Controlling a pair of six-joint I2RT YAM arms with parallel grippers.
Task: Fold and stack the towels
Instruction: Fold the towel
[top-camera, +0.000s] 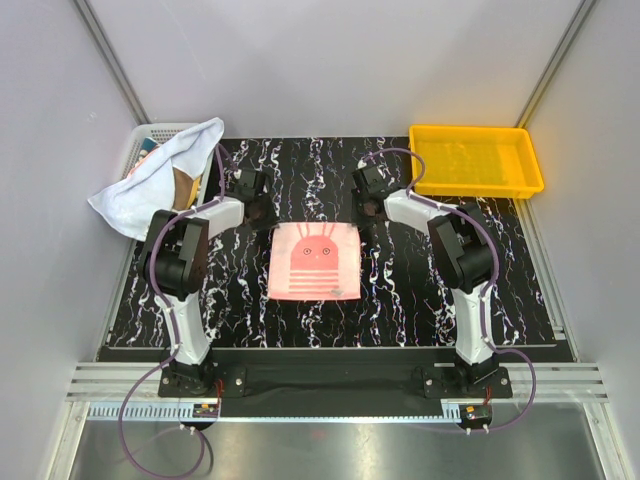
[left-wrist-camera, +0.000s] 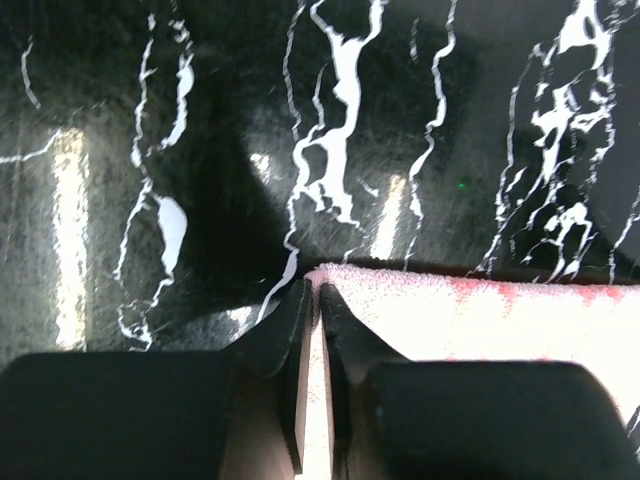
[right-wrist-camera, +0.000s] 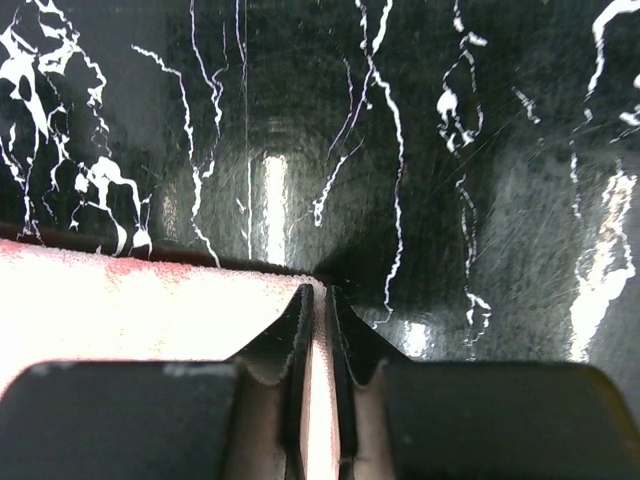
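Pink towel (top-camera: 316, 262), centre frame: judged light, limp; best held by corners. Left gripper (left-wrist-camera: 317, 290), right gripper (right-wrist-camera: 318, 292): jaws closed on upper corners

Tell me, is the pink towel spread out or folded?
Spread out: the pink towel lies flat on the table, its whole printed face showing, no fold visible.

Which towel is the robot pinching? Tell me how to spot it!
Look at the black marbled table. Flat in its middle, between the two arms, lies the pink towel, its far corners pinched by the left gripper and the right gripper. It alone is pink with a red striped face; the white towel hangs over the basket at the far left.
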